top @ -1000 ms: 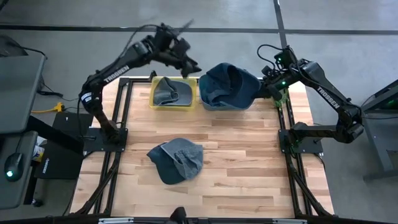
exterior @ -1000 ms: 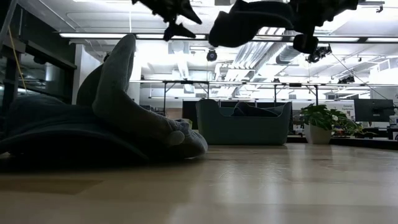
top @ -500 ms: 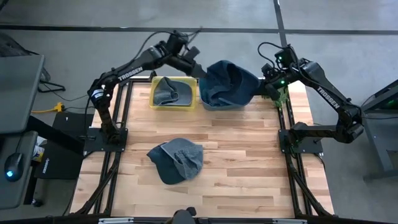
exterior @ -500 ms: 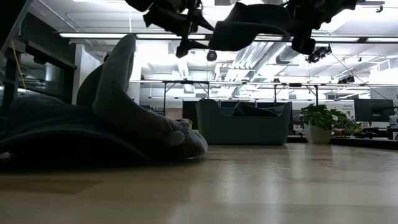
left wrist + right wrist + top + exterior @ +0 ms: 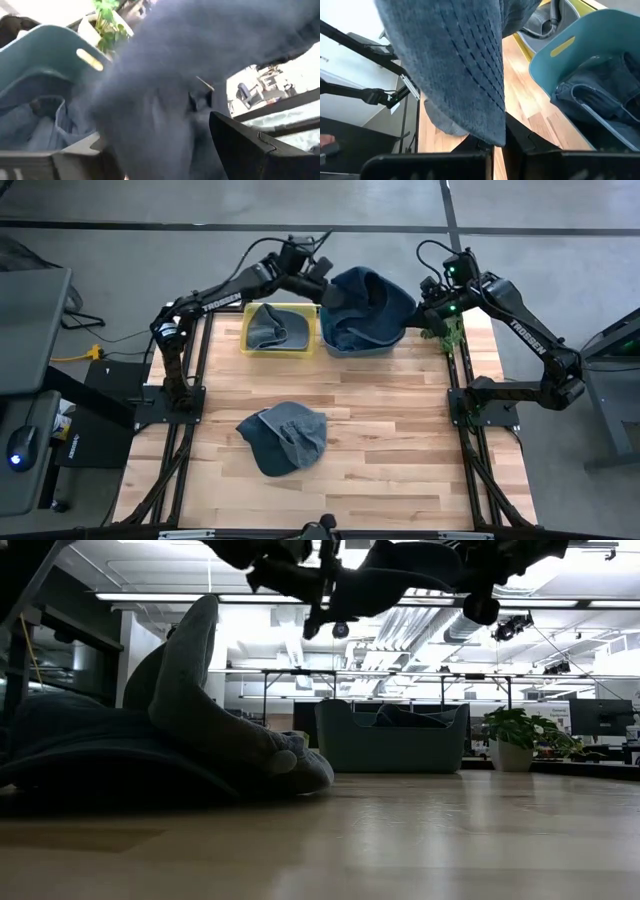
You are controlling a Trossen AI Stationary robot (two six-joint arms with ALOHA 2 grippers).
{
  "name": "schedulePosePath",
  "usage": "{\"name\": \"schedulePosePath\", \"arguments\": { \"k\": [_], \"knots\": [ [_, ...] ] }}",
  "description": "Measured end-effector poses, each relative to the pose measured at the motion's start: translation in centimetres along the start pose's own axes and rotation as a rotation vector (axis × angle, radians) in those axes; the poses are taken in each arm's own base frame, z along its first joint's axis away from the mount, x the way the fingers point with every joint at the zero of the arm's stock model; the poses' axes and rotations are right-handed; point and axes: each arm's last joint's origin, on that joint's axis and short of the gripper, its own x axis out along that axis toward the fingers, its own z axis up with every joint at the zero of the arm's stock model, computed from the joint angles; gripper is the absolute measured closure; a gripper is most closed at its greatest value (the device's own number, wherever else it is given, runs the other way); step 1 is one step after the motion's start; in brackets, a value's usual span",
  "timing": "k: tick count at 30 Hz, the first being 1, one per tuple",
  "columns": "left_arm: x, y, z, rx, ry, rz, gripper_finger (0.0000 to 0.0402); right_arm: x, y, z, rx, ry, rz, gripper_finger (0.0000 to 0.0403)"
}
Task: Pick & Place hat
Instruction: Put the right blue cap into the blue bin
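Note:
A blue hat (image 5: pixel 370 300) hangs in the air over the teal bin (image 5: pixel 352 350) at the table's far side, with my right gripper (image 5: pixel 427 312) shut on it from the right. My left gripper (image 5: pixel 328 285) is open at the hat's left end. In the left wrist view the hat (image 5: pixel 165 100) fills the space beside one finger (image 5: pixel 250 145). A second hat (image 5: pixel 285 435) lies flat on the table's near half. A grey hat (image 5: pixel 272 328) lies in the yellow bin (image 5: pixel 248 332). My right gripper pinches the hat's stitched brim (image 5: pixel 490 115) at its edge between its two fingers, coming from the table's right and slanting down. The hat is lifted clear, above the teal bin. Whether my left gripper touches the hat, I cannot tell.
The teal bin (image 5: pixel 580 55) holds more denim hats (image 5: pixel 600 95). The yellow bin stands next to it on the left. Black frame rails run along the table's left and right edges. A potted plant (image 5: pixel 515 735) stands at the far right.
My left gripper has moved right and down from above the yellow bin to the held hat's left end, rolling as it went. It has stayed open. My right gripper has kept its place with the hat.

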Motion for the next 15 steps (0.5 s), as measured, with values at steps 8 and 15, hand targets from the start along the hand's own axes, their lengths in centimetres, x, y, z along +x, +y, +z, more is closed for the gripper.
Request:
{"name": "schedulePosePath", "arguments": {
  "k": [8, 15],
  "knots": [
    [1.7, 0.2, 0.1, -0.026, -0.042, -0.036, 0.0181, 0.0, 0.0, -0.1, 0.011, 0.008, 0.004, 0.0396],
    [2.3, 0.5, -0.1, -0.038, -0.037, -0.044, 0.0282, 0.1, 0.0, -0.4, 0.036, 0.031, 0.005, 0.0396]
  ]
}}
